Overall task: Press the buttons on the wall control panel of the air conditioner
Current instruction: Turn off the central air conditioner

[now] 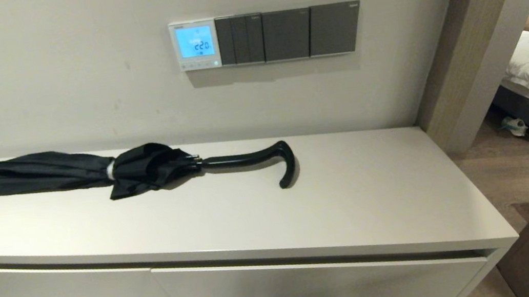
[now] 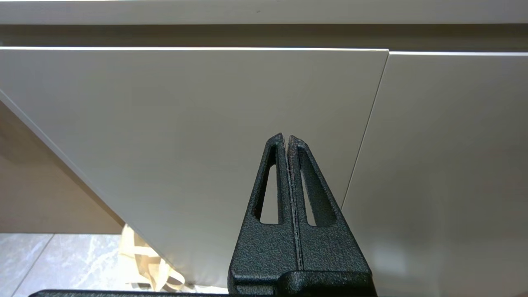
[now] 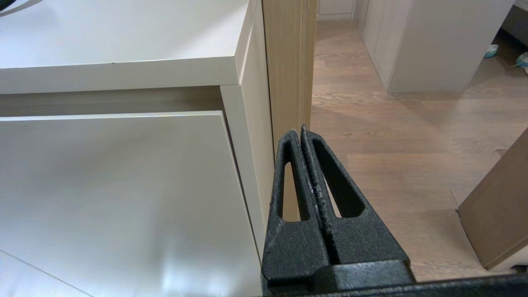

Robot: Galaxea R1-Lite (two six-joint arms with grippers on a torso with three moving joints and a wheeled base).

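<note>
The white wall control panel (image 1: 195, 45) hangs on the wall above the cabinet, its light-blue screen (image 1: 195, 41) lit with digits. A row of small pale buttons (image 1: 199, 65) runs along its bottom strip. Neither arm shows in the head view. My left gripper (image 2: 287, 137) is shut and empty, low in front of the cabinet doors. My right gripper (image 3: 301, 131) is shut and empty, low by the cabinet's right front corner. Both are far below the panel.
Dark grey switch plates (image 1: 287, 34) sit right of the panel. A folded black umbrella (image 1: 112, 171) lies on the white cabinet top (image 1: 354, 198) below it. A wooden door frame (image 1: 457, 49) and an open doorway are at the right.
</note>
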